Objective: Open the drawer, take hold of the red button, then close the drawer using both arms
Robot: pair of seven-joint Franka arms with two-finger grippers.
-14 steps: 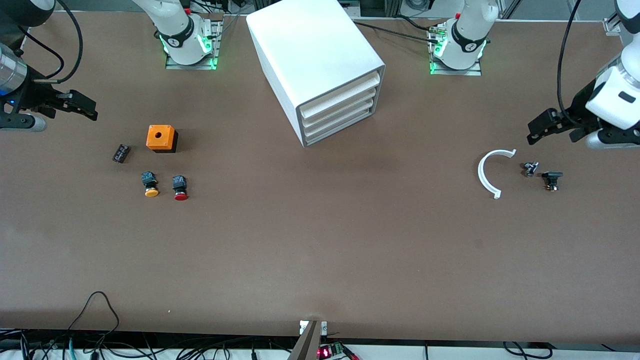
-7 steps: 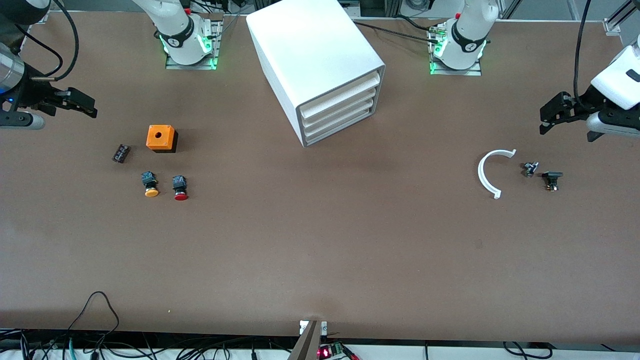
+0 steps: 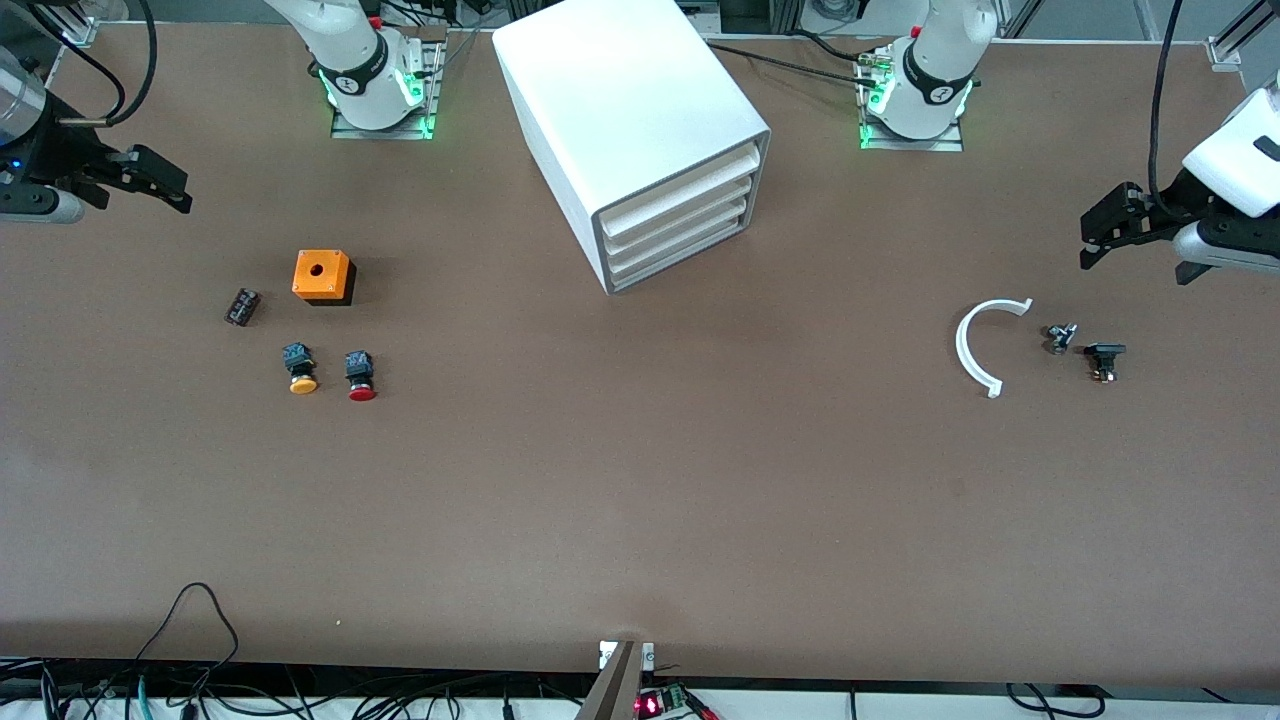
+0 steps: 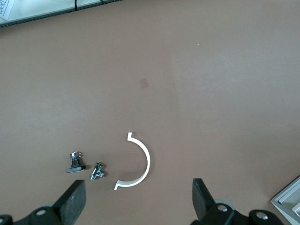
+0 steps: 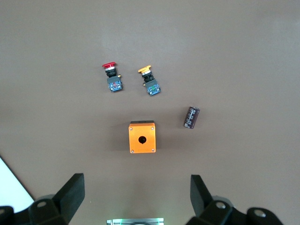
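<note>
The white cabinet stands between the arm bases, with its stacked drawers all pushed in. The red-capped button lies on the table toward the right arm's end, beside an orange-capped one. My right gripper hangs open and empty over bare table at that end, apart from both buttons. At the left arm's end my left gripper is open and empty over bare table.
An orange cube with a hole and a small dark cylinder lie near the buttons. A white curved strip and two small metal parts lie under the left gripper's reach.
The left gripper has pulled back toward its end of the table and risen a little. The right gripper has drifted slightly toward the bases' edge. Nothing on the table has moved.
</note>
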